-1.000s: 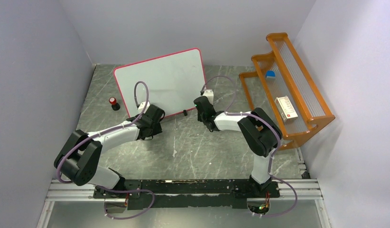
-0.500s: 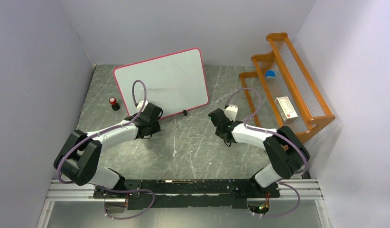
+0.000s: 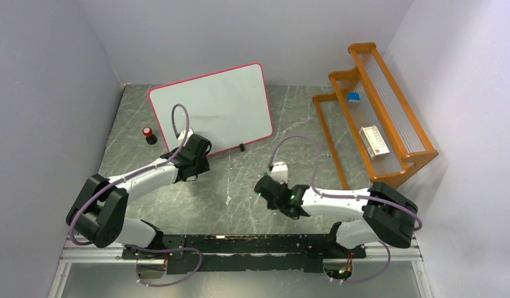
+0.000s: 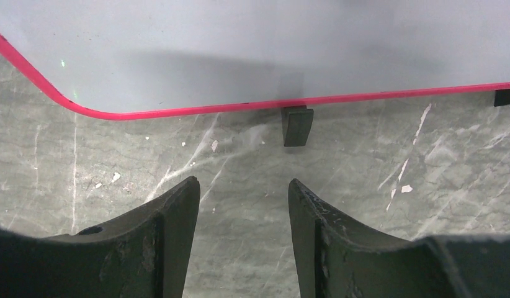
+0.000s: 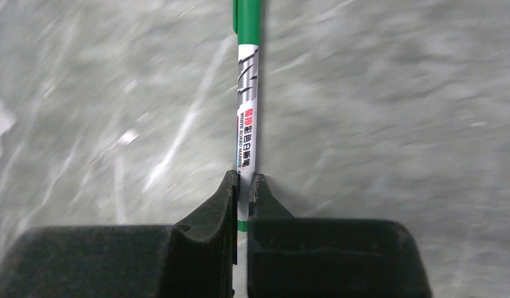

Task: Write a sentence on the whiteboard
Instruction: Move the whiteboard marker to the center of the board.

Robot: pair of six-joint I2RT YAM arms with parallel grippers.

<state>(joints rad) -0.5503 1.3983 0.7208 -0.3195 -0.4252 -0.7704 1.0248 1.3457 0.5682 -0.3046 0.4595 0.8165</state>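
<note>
Overhead: the whiteboard (image 3: 215, 105) stands at the back, with no writing showing on it. The left gripper (image 3: 200, 160) sits just at the board's near edge. The right gripper (image 3: 265, 188) is well apart from the board on its near-right side, so by my reading it has the longer reach to make. A rack (image 3: 376, 124) stands right of the board and a small red-topped thing (image 3: 148, 133) left of it; the way between looks open.

Left wrist: fingers apart and empty, facing the board's pink frame (image 4: 376, 94) and a black foot (image 4: 298, 126).

Right wrist: jaws clamped on a green marker (image 5: 247, 112), its length running straight ahead, tip out of frame.
</note>
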